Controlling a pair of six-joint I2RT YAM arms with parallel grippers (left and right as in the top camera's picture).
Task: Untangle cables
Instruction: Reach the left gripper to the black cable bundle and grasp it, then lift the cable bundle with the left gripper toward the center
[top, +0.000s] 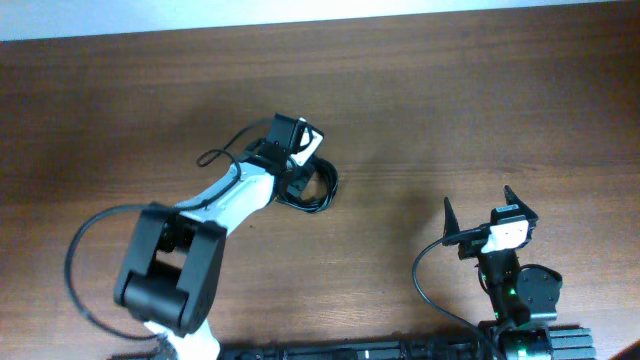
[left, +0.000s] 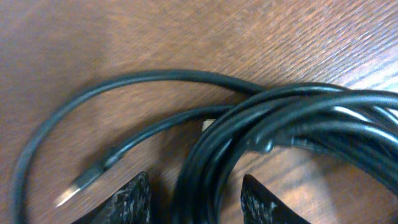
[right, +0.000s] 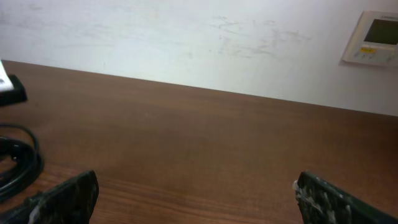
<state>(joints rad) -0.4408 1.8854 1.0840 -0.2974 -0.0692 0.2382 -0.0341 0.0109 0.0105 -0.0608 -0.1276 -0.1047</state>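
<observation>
Your left hand (left: 196, 202) is closing astride the coiled cables (left: 280, 118).
Nearest you, the right hand (top: 488, 218) holds its fingers spread above the tabletop (top: 450, 100), well apart from the coil farther out; one plug end (left: 81, 186) lies loose beside that coil.

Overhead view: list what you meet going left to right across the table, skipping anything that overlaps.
Left arm → cables → right gripper.
</observation>
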